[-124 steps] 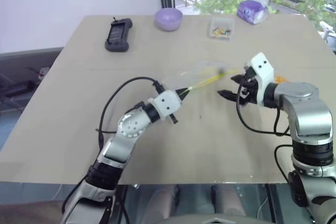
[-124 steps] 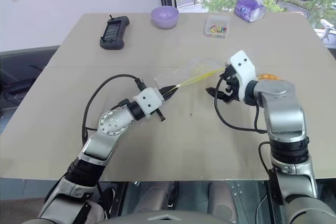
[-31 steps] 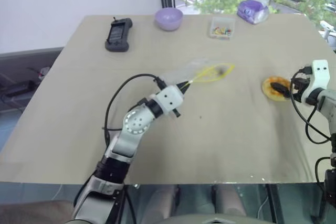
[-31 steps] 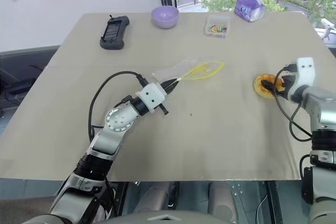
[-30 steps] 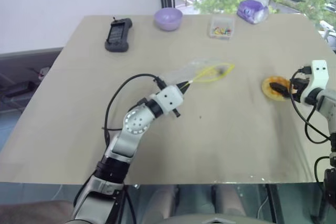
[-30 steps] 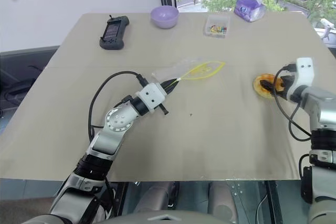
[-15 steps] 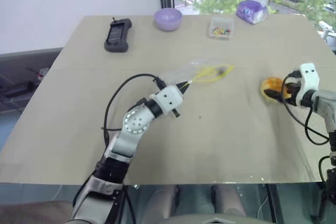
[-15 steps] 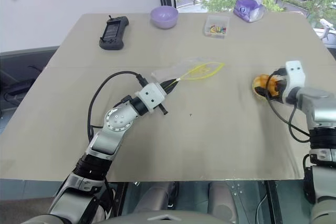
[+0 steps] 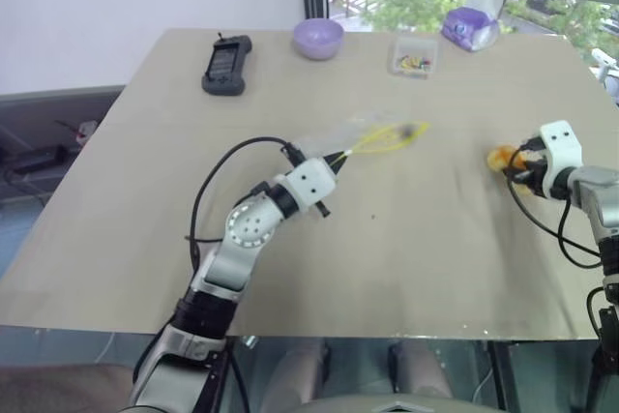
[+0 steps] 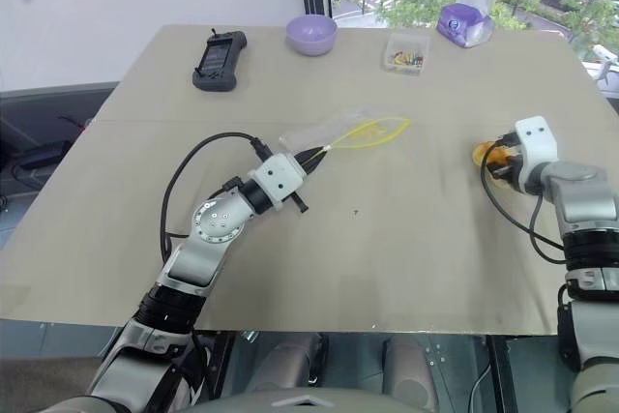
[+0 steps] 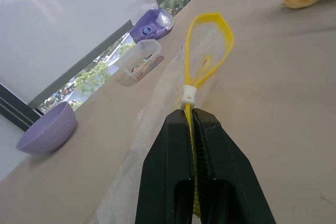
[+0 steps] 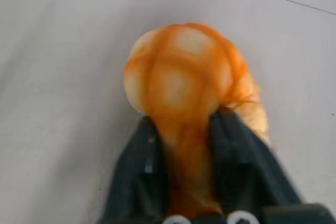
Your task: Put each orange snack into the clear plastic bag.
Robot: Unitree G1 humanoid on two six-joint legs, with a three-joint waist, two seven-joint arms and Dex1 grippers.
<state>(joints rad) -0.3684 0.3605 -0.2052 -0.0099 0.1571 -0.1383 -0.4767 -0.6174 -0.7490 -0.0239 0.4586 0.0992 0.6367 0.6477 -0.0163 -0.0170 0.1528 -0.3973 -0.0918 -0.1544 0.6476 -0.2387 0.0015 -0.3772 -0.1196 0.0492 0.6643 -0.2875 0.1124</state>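
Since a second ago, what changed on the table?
The right gripper closed on the orange snack, which it only reached toward before. The left gripper stayed put, pinching the clear plastic bag by its yellow strip.

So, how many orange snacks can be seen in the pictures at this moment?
1. The orange snack is pinched between the fingers of the right gripper, near the table's right side. The clear plastic bag, held by the left gripper, looks empty.

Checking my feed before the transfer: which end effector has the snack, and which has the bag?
The right end effector is pinching the orange snack. The left end effector grips the clear plastic bag by its yellow seal strip.
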